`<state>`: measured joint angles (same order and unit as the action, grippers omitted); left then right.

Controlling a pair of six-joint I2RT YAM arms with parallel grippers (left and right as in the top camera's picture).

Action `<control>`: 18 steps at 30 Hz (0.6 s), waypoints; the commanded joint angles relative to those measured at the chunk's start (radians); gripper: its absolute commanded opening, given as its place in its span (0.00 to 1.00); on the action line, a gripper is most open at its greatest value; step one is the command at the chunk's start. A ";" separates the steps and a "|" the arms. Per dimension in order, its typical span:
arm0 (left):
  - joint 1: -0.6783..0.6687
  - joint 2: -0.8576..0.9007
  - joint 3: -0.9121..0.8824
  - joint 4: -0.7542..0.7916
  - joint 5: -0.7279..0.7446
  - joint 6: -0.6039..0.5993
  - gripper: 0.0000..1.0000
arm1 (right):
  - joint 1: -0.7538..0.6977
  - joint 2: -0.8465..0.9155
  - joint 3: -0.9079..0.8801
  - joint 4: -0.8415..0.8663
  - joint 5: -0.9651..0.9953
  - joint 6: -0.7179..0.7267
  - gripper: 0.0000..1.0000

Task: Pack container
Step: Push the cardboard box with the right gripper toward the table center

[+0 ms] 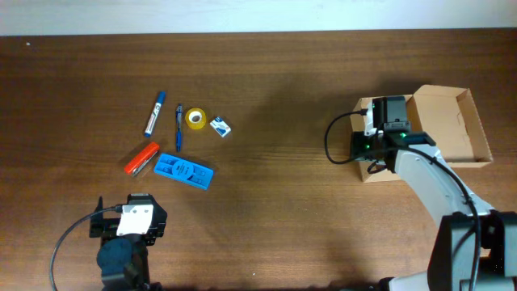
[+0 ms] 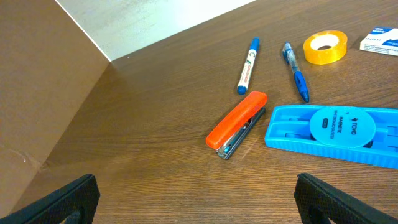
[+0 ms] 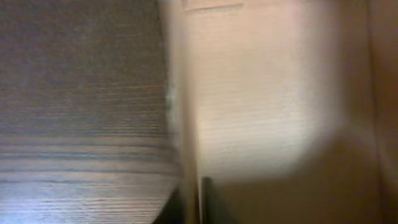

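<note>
While the two arms stand at opposite ends of the brown wooden table [image 1: 275, 202], the contents read as follows.

Container [image 1: 452, 121]: a tan cardboard box at the right of the overhead view, open side up, its flap spread to the right. Nothing can be seen inside it.

Right gripper [image 1: 373, 123]: set over the box's left edge. Its own camera shows only a blurred cardboard wall with the table on the left and a dark sliver at the bottom, so I cannot tell whether the fingers are spread or closed.

Left gripper [image 2: 196, 198]: at the lower left of the overhead view, fingers spread wide and holding nothing, clear of the stationery.

Stationery, grouped at the upper left, well apart from the box:
- white marker [image 1: 154, 114] with a blue cap
- blue pen [image 1: 178, 127], just beside it
- roll of yellow tape [image 1: 195, 118]
- small white and blue packet [image 1: 220, 125]
- orange stapler [image 1: 141, 158]
- flat blue plastic tray [image 1: 184, 170], just beside the stapler
</note>
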<state>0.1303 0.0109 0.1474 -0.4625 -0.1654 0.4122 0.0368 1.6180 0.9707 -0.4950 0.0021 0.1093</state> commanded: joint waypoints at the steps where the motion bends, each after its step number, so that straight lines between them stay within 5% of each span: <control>1: -0.005 -0.004 -0.003 0.002 0.000 0.009 1.00 | -0.005 -0.002 0.024 0.005 -0.002 -0.005 0.04; 6: -0.005 -0.004 -0.003 0.002 0.000 0.008 1.00 | 0.074 -0.017 0.097 -0.060 -0.014 -0.078 0.04; 18: -0.005 -0.004 -0.003 0.002 0.000 0.008 1.00 | 0.504 -0.030 0.185 -0.230 -0.116 -0.640 0.03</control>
<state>0.1303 0.0109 0.1474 -0.4625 -0.1654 0.4122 0.5167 1.6165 1.1389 -0.7120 -0.0536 -0.3790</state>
